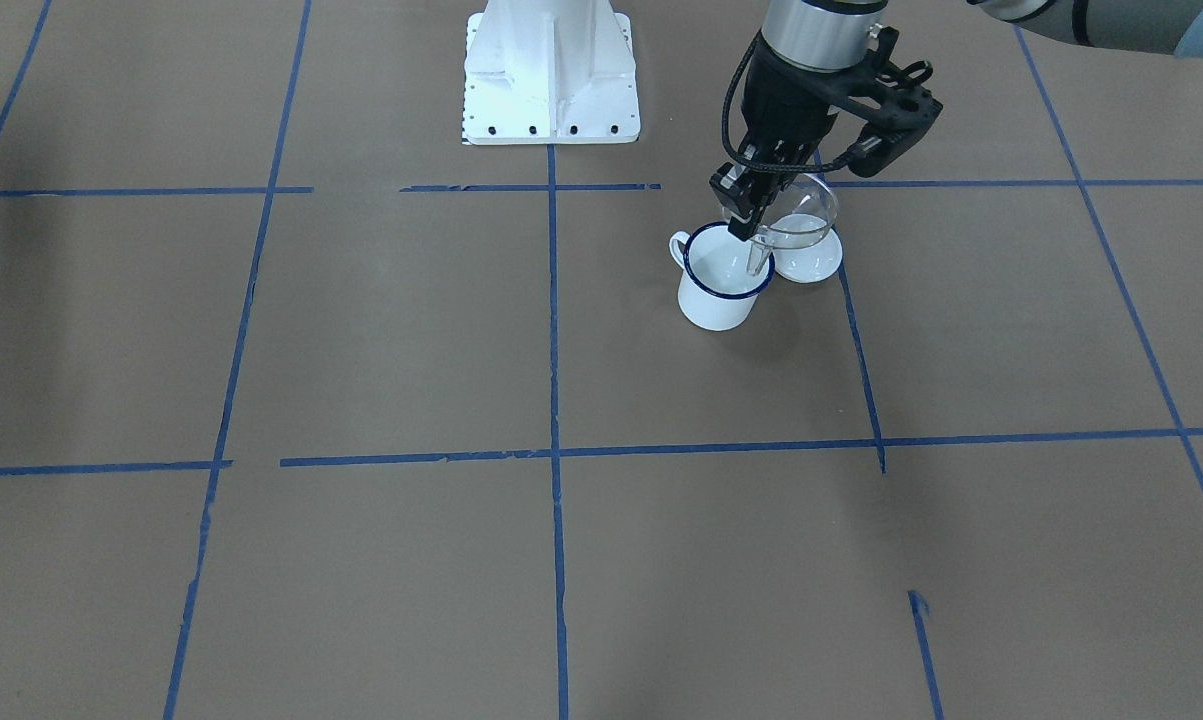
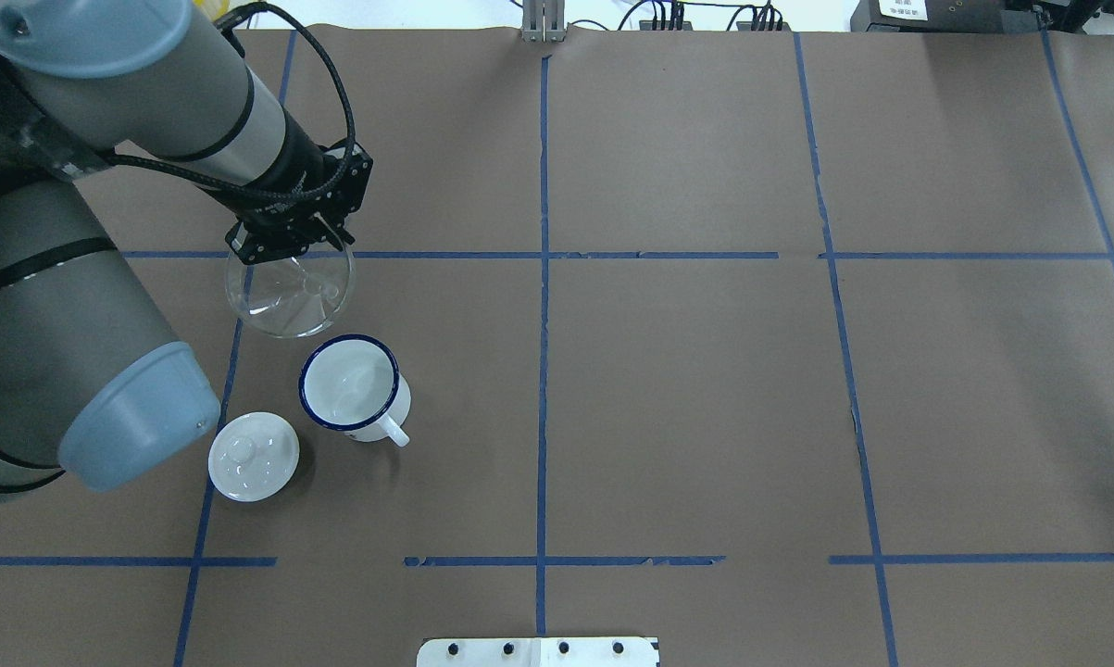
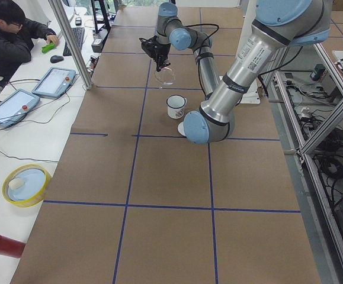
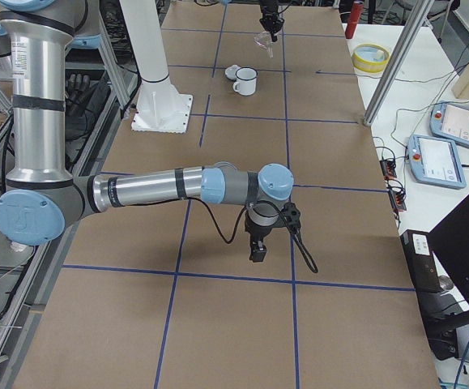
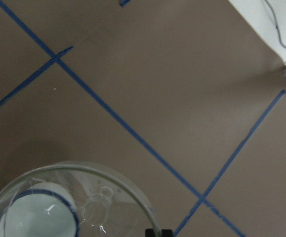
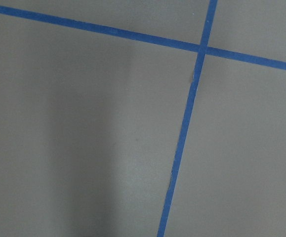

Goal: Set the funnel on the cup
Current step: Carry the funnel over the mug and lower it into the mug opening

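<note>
Left jaws are clamped shut on the rim of the funnel point(image 2: 290, 296), pinching the edge that sits farthest from the cup point(image 2: 353, 389), so the clear bowl hangs below them with the spout pointing down. Right jaws: honestly can't tell if they're open or closed. They only show small in the right side view, at the end of the right arm point(image 4: 177, 185), hovering over bare bench point(image 2: 705, 417) well apart from the cup, and that arm's wrist cam just sees brown paper and blue tape lines point(image 6: 184, 133).

The funnel is up in the air, not on the cup. From overhead it sits just past the cup on the side away from the robot, a bit toward the robot's left, with a sliver of bench showing between the 2. The left side view has it clearly higher than the cup's rim. The left wrist cam looks down through the clear bowl, and you can see the cup's blue rim through it, off to 1 side rather than centred under the spout.

The cup stands upright on the bench, its handle turned toward the robot's side. A white lid point(image 2: 254, 456) with a knob lies just beside the cup, on the robot's-left, nearer-the-robot side.
</note>
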You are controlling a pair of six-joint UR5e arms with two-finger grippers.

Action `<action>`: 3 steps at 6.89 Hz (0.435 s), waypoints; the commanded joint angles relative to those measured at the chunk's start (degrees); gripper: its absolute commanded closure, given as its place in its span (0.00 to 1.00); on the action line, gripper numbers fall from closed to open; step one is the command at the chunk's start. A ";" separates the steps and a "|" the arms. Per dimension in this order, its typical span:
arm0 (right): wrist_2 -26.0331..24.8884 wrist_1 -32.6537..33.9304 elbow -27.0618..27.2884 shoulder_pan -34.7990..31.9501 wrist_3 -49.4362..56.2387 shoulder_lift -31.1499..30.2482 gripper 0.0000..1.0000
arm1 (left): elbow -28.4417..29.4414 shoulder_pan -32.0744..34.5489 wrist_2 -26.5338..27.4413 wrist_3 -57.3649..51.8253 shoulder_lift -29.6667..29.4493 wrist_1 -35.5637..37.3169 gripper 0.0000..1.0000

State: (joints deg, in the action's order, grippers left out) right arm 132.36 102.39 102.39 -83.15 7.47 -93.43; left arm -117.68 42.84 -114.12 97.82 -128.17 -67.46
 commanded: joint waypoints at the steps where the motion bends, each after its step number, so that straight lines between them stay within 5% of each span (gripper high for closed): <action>1: 0.00 0.00 0.00 0.00 0.00 0.09 0.00 | 2.18 -3.97 -0.84 -4.56 -0.15 1.99 1.00; 3: 0.00 0.00 0.00 0.00 0.00 0.00 0.00 | 5.34 -4.34 -0.75 -4.83 0.11 -1.08 1.00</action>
State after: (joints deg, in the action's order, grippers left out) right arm 132.36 102.39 102.39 -83.14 7.47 -93.40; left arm -114.50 38.91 -114.86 93.37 -128.15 -66.76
